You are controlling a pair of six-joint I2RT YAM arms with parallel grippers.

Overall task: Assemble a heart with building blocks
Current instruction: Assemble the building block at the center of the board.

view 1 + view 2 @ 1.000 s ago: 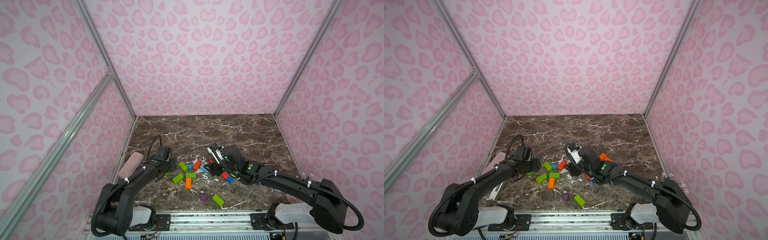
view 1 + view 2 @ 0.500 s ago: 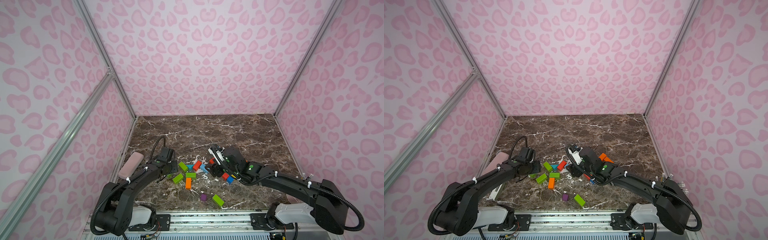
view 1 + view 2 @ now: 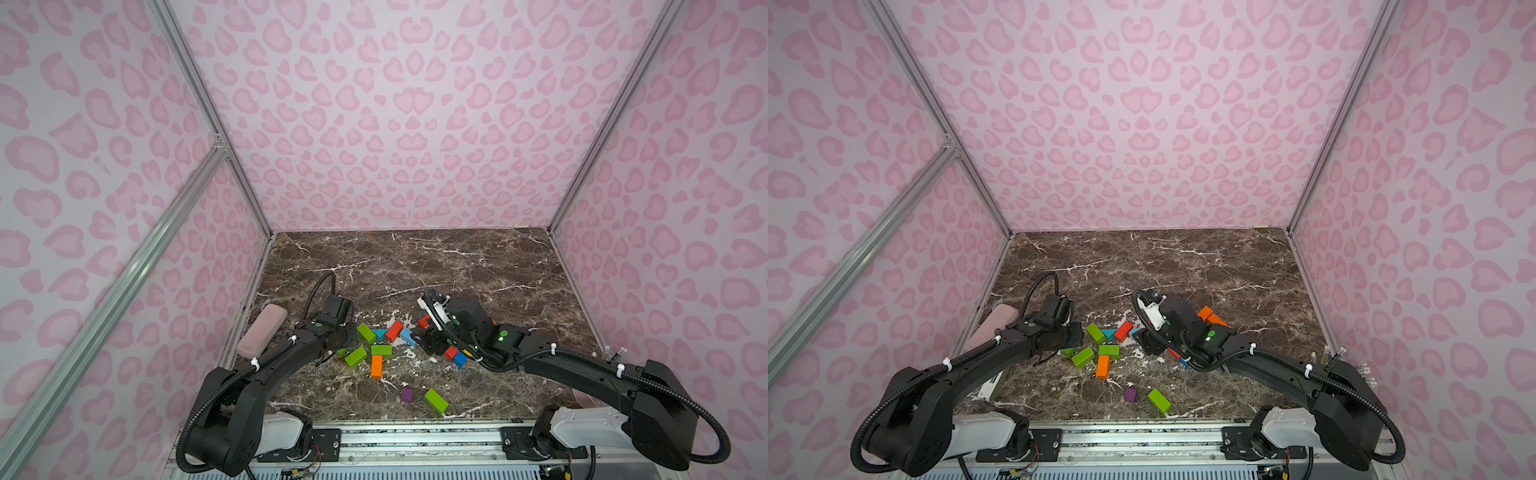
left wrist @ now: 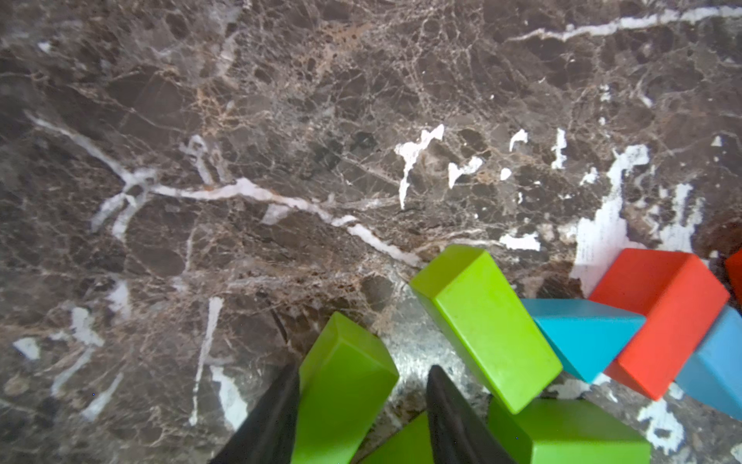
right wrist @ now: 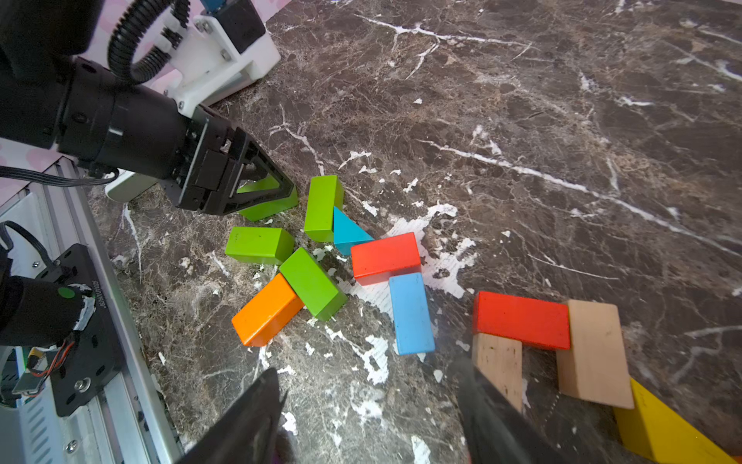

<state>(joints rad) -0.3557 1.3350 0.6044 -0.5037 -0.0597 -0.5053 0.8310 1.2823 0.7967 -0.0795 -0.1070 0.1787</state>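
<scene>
Blocks [image 3: 381,351] sit loosely clustered near the front middle of your tabletop [image 3: 457,266], no heart formed yet. Your left jaws straddle a green brick [image 4: 345,381] at the cluster's left edge, narrow around it: one finger [image 4: 277,409] lies against its side, the other stands just apart. Beside it a second green brick [image 4: 482,321] touches a teal prism [image 4: 578,333], which touches a red brick [image 4: 662,313]. Your right jaws stand wide with nothing between them, low beside a tan brick [image 5: 498,357] that touches another red brick [image 5: 522,319]. A purple cube [image 3: 407,395] and a lone green brick [image 3: 436,401] lie toward the front edge, well apart from both arms.
</scene>
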